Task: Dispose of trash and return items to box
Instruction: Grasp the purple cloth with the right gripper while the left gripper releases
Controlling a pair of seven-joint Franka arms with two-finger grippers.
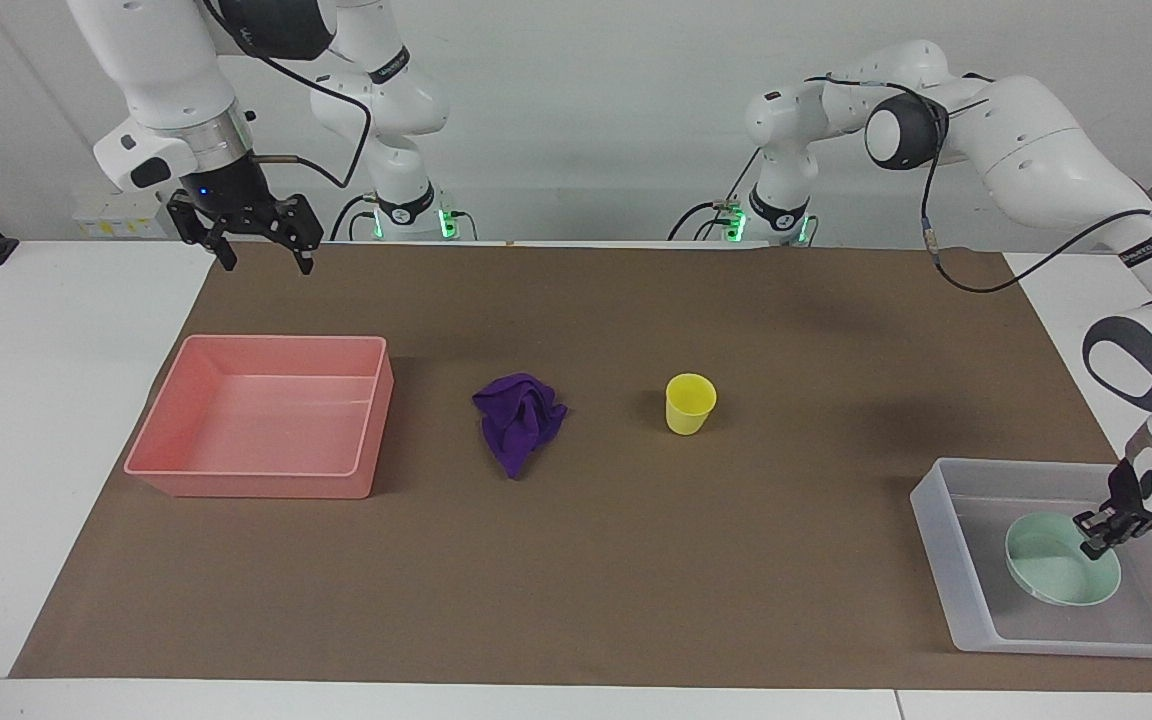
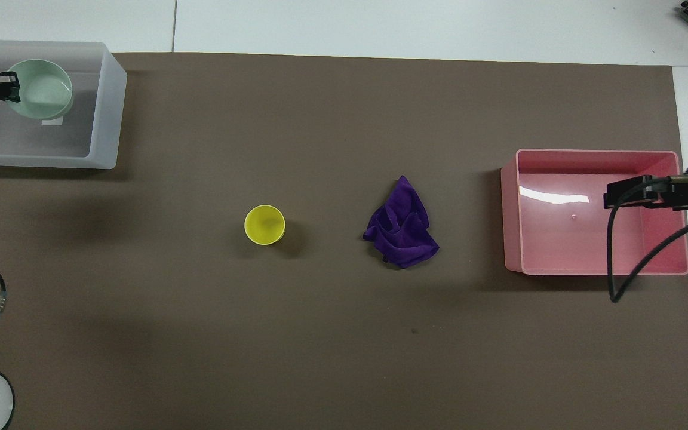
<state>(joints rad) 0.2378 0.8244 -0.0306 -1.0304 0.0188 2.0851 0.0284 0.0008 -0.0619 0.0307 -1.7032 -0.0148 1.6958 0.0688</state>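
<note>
My left gripper (image 1: 1102, 531) is shut on the rim of the mint-green bowl (image 1: 1056, 575) and holds it low inside the translucent box (image 1: 936, 545) at the left arm's end of the table. In the overhead view the left gripper (image 2: 8, 89) grips the bowl (image 2: 42, 89) over the box (image 2: 108, 107). I cannot tell whether the bowl rests on the box floor. The yellow cup (image 1: 689, 403) (image 2: 264, 224) stands upright mid-table. The purple cloth wad (image 1: 518, 420) (image 2: 402, 226) lies beside it. My right gripper (image 1: 268, 262) (image 2: 624, 194) hangs open and empty in the air.
The pink tray (image 1: 176, 385) (image 2: 511, 215) stands empty at the right arm's end, beside the purple wad. The right gripper hovers above the tray. A brown mat covers the table. A black cable (image 2: 630, 263) hangs over the pink tray.
</note>
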